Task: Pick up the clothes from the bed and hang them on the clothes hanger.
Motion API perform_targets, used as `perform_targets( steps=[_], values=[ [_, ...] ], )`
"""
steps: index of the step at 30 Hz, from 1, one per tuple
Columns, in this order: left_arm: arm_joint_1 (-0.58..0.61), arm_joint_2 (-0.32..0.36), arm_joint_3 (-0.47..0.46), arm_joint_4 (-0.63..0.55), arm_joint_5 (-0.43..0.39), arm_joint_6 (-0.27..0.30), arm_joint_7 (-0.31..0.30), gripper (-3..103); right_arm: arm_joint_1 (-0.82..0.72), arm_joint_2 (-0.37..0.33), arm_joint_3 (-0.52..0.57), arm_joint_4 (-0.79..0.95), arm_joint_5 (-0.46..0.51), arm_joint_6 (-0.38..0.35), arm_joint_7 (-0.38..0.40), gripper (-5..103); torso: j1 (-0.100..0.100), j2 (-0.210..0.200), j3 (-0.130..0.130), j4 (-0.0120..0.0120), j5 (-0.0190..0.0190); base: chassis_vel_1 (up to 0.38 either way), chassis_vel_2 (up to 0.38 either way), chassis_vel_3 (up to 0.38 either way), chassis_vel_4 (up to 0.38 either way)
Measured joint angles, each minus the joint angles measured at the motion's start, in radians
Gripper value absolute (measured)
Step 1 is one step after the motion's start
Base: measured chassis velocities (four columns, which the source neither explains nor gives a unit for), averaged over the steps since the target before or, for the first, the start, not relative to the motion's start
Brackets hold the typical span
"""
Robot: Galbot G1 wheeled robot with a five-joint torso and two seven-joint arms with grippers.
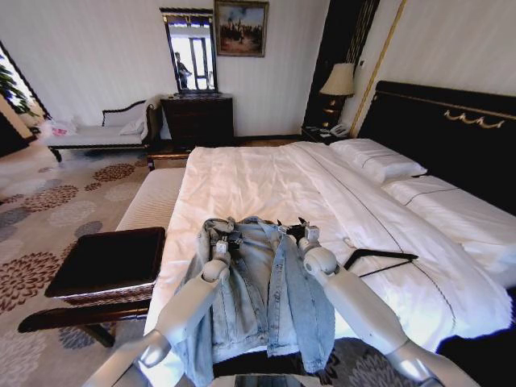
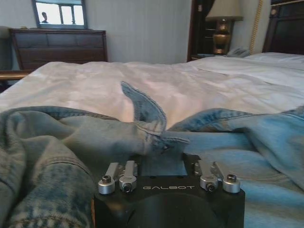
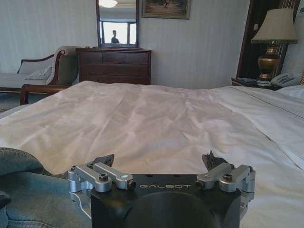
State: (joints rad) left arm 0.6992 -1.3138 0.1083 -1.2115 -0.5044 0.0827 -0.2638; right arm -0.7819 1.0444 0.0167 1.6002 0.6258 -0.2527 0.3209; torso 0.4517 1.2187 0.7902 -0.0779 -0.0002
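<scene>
A: Where does the light-blue faded denim jacket [image 1: 262, 298] lie?
B: On the wide white-sheeted bed [image 1: 266, 181], under both claws; the left claw [image 1: 228, 239] is closing at its collar.
A: And the right claw [image 1: 297, 232]?
B: Spread wide at the jacket's shoulder, the thin black triangular hanger [image 1: 380, 260] just beside it.

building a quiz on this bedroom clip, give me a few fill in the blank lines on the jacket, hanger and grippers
1. The denim jacket lies on the ____.
2. The black clothes hanger lies on the sheet on the robot's ____ side of the jacket.
3. The right gripper has its fingers ____.
4. The left gripper sits at the jacket's ____.

Missing words: bed; right; open; collar
</scene>
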Motion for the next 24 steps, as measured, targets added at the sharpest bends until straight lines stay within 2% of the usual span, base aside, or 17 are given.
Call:
perform_targets(
  steps=[3, 6, 7, 9, 10, 11, 14, 17, 20, 23, 24],
  values=[
    [-0.001, -0.001, -0.015, 0.001, -0.001, -0.006, -0.008, 39, 0.001, 0.009, -0.001, -0.004, -0.003, 0.000, 0.000, 100, 0.000, 0.000, 0.000, -0.0001, 0.0000, 0.000, 0.000, 0.000, 0.000],
    [0.004, 0.015, -0.022, -0.017, -0.012, -0.009, -0.015, 23, 0.000, 0.021, -0.006, -0.010, -0.013, 0.000, -0.001, 100, 0.000, 0.000, 0.000, -0.0001, 0.0002, 0.000, 0.000, 0.000, 0.000],
    [0.004, 0.015, -0.022, -0.017, -0.012, -0.009, -0.015, 23, 0.000, 0.021, -0.006, -0.010, -0.013, 0.000, -0.001, 100, 0.000, 0.000, 0.000, -0.0001, 0.0002, 0.000, 0.000, 0.000, 0.000],
    [0.010, 0.025, -0.023, -0.028, -0.016, -0.009, -0.016, 12, 0.001, 0.026, -0.008, -0.014, -0.015, 0.000, -0.002, 100, 0.000, 0.000, 0.000, -0.0001, 0.0000, 0.000, 0.000, 0.000, 0.000],
    [0.014, 0.029, -0.026, -0.033, -0.018, -0.009, -0.017, 12, 0.003, 0.028, -0.009, -0.015, -0.016, 0.000, -0.002, 100, 0.000, 0.000, 0.000, -0.0001, 0.0000, 0.000, 0.000, 0.000, 0.000],
    [0.019, 0.034, -0.028, -0.041, -0.021, -0.009, -0.020, 7, 0.006, 0.031, -0.011, -0.017, -0.017, 0.000, -0.002, 100, 0.000, 0.000, 0.000, 0.0000, 0.0000, 0.000, 0.000, 0.000, 0.000],
    [0.033, 0.053, -0.030, -0.077, -0.039, -0.006, -0.021, 2, 0.009, 0.038, -0.013, -0.017, -0.018, 0.000, -0.002, 100, 0.000, 0.000, 0.000, 0.0000, 0.0000, 0.000, 0.000, 0.000, 0.000],
    [0.039, 0.065, -0.033, -0.096, -0.049, -0.002, -0.021, 2, 0.008, 0.039, -0.013, -0.017, -0.020, 0.000, -0.002, 100, 0.000, 0.000, 0.000, -0.0001, 0.0000, 0.000, 0.000, 0.000, 0.000],
    [0.052, 0.102, -0.051, -0.152, -0.092, 0.009, -0.020, 2, 0.000, 0.042, -0.013, -0.013, -0.026, 0.000, -0.002, 100, 0.000, 0.000, 0.000, -0.0002, 0.0001, 0.000, 0.000, 0.000, 0.000],
    [0.073, 0.165, -0.092, -0.227, -0.195, 0.036, -0.013, 2, -0.016, 0.037, -0.009, 0.007, -0.029, 0.000, -0.003, 100, 0.000, 0.000, 0.000, -0.0001, 0.0001, 0.000, 0.000, 0.000, 0.000],
    [0.073, 0.165, -0.092, -0.227, -0.195, 0.036, -0.013, 2, -0.016, 0.037, -0.009, 0.007, -0.029, 0.000, -0.003, 100, 0.000, 0.000, 0.000, -0.0001, 0.0001, 0.000, 0.000, 0.000, 0.000]
  ],
)
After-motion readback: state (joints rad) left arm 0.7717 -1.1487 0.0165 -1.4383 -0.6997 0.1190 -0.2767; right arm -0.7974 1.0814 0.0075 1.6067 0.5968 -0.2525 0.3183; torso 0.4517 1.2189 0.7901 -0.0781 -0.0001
